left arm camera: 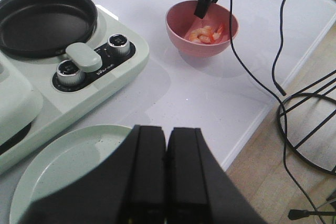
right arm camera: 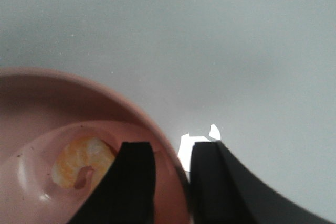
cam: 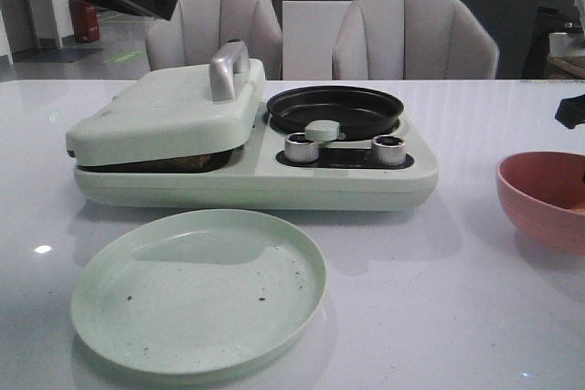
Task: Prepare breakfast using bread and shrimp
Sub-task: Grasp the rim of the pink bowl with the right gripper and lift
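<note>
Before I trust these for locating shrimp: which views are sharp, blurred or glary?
Left wrist view: sharp, shrimp clear in the pink bowl. Right wrist view: close and soft, right tool and shrimp blurred. Front view: window glare on the table.

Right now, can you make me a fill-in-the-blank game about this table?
1. The shrimp sit in a bowl colored ____.
2. The plate in front of the cooker is ____ of food.
3. The cooker has ____ silver knobs.
4. The left gripper's jaws are ____.

Answers: pink; empty; two; shut
</note>
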You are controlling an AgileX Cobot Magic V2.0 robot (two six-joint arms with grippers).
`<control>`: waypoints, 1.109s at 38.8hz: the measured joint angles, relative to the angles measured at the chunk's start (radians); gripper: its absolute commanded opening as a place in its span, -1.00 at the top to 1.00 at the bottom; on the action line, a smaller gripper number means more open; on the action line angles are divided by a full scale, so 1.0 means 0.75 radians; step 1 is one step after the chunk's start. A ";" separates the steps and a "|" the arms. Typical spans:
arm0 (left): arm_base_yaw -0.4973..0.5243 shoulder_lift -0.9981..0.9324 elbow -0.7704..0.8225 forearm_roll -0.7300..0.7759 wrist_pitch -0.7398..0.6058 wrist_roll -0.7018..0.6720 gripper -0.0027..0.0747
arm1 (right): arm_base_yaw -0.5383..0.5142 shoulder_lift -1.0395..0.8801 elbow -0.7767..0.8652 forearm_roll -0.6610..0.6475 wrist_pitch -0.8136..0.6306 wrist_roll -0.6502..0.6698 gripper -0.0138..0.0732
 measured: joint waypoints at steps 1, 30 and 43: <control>0.000 0.000 0.000 0.000 0.000 0.000 0.67 | 0.000 0.000 -0.003 0.000 0.003 -0.001 0.21; 0.000 0.000 0.000 0.000 0.000 0.000 0.67 | 0.138 -0.062 -0.513 0.016 0.274 -0.009 0.58; 0.000 0.000 0.000 0.000 0.000 0.000 0.67 | 0.634 -0.062 -0.681 -0.863 0.211 0.405 0.58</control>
